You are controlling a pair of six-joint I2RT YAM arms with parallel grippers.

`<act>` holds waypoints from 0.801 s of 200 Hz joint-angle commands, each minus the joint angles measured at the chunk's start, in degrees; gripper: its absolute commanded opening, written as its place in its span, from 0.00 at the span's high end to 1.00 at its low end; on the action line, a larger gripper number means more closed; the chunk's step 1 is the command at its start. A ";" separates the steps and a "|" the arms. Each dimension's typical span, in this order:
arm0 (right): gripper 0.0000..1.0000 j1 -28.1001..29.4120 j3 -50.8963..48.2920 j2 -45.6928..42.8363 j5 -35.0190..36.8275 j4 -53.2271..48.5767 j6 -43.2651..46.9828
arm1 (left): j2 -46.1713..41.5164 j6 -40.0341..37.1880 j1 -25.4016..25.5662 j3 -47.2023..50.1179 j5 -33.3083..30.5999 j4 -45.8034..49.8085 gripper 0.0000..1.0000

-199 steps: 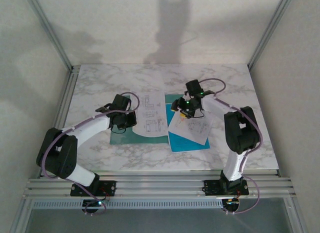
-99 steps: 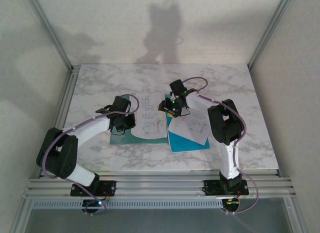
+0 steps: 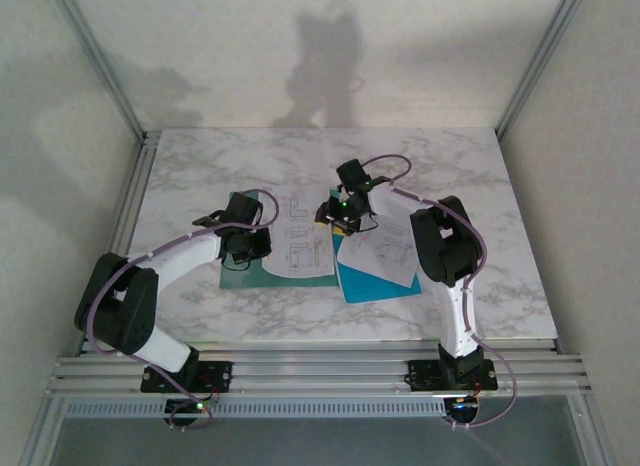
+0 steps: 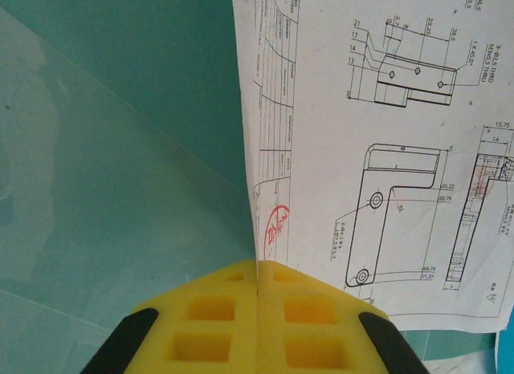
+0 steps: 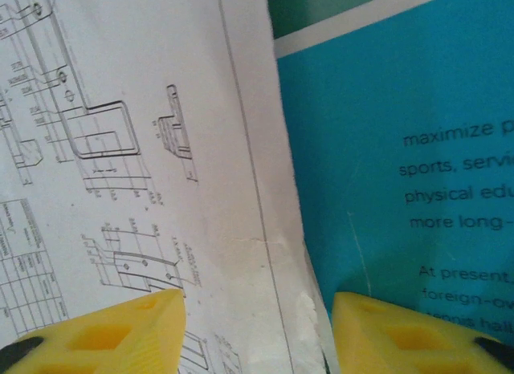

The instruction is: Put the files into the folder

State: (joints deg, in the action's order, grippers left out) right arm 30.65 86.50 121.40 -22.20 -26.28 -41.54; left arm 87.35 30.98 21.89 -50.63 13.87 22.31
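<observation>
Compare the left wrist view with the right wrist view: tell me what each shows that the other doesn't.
Left wrist only: the left gripper, fingers pressed together, and a red stamp. Right wrist only: the right gripper, fingers apart, and the cyan-blue sheet with printed text. Both: a white sheet of engineering drawings and some of the teal-green folder.

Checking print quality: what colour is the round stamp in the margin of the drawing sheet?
Red stamp on the white sheet; the left wrist view shows it best.
</observation>
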 commanded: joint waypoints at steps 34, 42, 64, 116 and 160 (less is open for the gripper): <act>0.53 0.85 1.83 -0.84 -2.38 -1.43 0.09 | 1.30 -0.93 -0.55 0.10 0.06 -0.82 1.00; 0.54 0.85 1.62 -1.44 -2.71 -1.28 -0.06 | 1.33 -0.92 -0.53 0.09 0.11 -0.90 1.00; 0.55 0.84 0.58 -3.10 -3.86 -0.25 -0.92 | 1.43 -0.92 -0.53 0.09 0.11 -0.86 1.00; 0.56 1.30 -3.06 -5.71 -7.88 3.46 -3.63 | 1.80 -0.91 -0.53 0.18 0.13 -1.06 1.00; 0.58 2.52 -5.70 -6.58 -8.04 4.07 -3.19 | 2.17 -0.88 -0.54 0.01 -0.05 -0.89 1.00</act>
State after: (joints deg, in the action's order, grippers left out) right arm 31.83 82.70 116.68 -28.80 -22.46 -44.58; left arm 88.71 31.00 21.89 -50.63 13.87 21.63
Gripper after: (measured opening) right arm 0.423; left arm 0.052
